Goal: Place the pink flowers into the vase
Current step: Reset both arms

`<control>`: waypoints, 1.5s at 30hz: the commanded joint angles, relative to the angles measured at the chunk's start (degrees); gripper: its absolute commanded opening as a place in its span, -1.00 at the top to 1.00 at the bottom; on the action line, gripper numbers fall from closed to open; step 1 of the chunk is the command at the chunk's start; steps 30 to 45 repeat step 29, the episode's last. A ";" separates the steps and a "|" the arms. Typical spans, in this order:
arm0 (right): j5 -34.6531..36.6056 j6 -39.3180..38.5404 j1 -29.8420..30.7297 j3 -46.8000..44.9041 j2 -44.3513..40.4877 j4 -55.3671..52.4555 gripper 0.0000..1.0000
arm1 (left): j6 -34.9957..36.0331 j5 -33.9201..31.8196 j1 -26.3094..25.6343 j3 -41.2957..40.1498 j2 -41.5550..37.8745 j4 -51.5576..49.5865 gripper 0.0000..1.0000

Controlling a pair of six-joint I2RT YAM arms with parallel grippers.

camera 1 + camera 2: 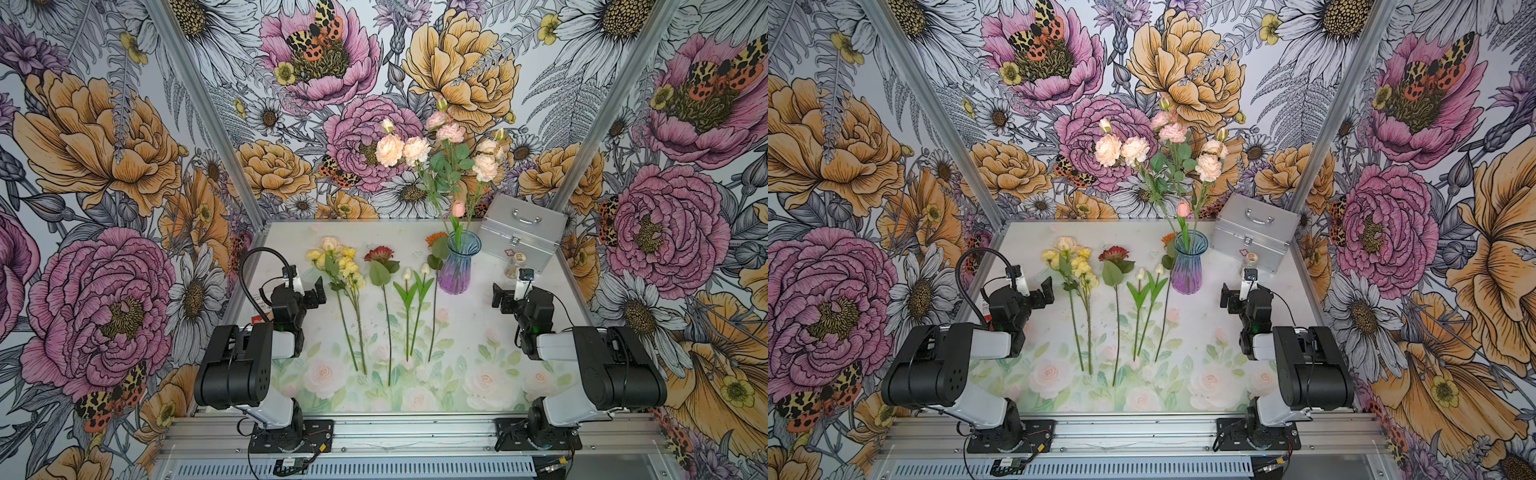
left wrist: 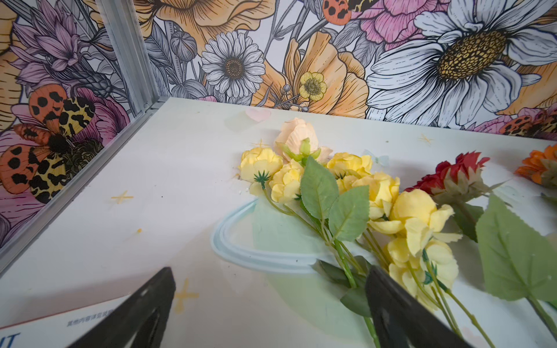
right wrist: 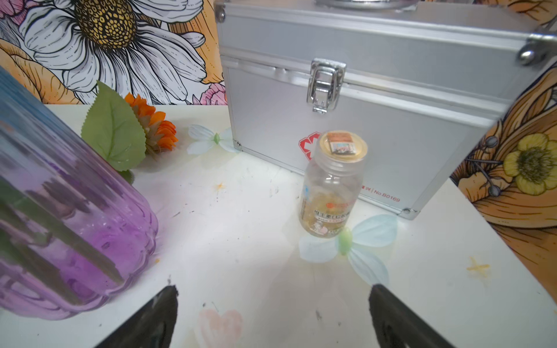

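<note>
Right hand (image 1: 500,297) wide open, gripping nothing, parked low over the bench (image 1: 469,332) to the right of the vase (image 1: 457,270), near but not touching. Pink flowers (image 1: 451,132) already standing in that vase, stems roughly upright, pink tulip bud (image 1: 458,208) just above the rim.

Same story in both top views: left hand (image 1: 1044,293) also released and empty, well left of the vase, right beside the yellow stems (image 1: 1077,266). Worth noting a peach bloom (image 1: 1066,243) lying with that bunch, stem flat, bloom end about level with the vase, tail toward the arm bases. Much closer to the left hand, so if counted as pink, probably a left-arm pick.

Left wrist view: fingers (image 2: 401,316) spread, nothing between, peach bloom straight ahead.

Right wrist view: fingers apart, empty. Vase off to one side with green stems inside, small jar (image 3: 331,186) and metal case (image 3: 376,99) ahead.
</note>
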 commanded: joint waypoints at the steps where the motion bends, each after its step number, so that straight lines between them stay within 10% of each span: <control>1: -1.43 -0.64 -0.25 -0.13 0.01 5.35 -1.00 | 1.19 -2.50 -0.80 0.57 -0.57 2.85 -0.98; 45: 3.03 1.63 -0.64 3.67 0.45 -1.42 -0.99 | 1.24 -0.72 -0.34 0.32 -0.53 3.38 -0.97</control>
